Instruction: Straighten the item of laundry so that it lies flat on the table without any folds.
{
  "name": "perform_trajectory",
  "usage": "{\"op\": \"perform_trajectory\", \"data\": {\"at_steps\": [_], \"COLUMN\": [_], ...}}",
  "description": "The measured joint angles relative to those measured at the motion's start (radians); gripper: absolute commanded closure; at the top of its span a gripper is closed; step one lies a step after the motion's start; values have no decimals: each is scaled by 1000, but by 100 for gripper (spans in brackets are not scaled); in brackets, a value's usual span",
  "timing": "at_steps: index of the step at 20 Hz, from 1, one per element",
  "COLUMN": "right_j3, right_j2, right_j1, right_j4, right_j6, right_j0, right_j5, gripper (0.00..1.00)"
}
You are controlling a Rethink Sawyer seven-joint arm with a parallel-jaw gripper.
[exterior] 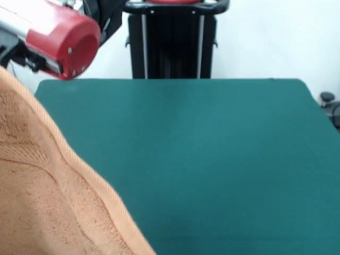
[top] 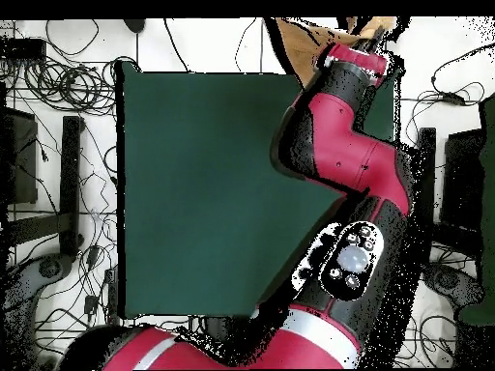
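In the front view the towel (exterior: 48, 196) fills the frame from about 7 to 9 o'clock, very close to the camera. Its hemmed border is seen running diagonally from 10 o'clock down toward 6 o'clock, with a woven band stripe just inside it. It is clearly raised rather than lying flat — whether its lower part touches the counter (exterior: 212, 159) cannot be told. The rest of the green counter is seen bare, from the centre out to 3 o'clock.

A red, rounded part of the arm (exterior: 64, 45) is seen at 11 o'clock in that view, above the counter's far corner.

In the overhead view the arm (top: 338, 145) is seen reaching from 6 o'clock, past a grey button panel, up to about 1 o'clock, where it ends at the counter's edge (top: 135, 193). A tan patch of towel (top: 300, 39) shows there at the top edge, just beside the arm's tip (partly hidden by it).

The claw itself is pinching the towel.
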Motion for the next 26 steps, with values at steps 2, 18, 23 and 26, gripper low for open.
{"op": "perform_trajectory", "data": {"at_steps": [2,18,23,26], "right_j3": [3,21,56,101], "right_j2": [-44,-409,-495,-558], "right_j1": [31,218,256,292], "right_j4": [48,290,302,325], "right_j6": [0,0,0,6], "right_j0": [21,220,282,336], "right_j5": [1,261,393,435], "gripper": [100,100,100,100]}}
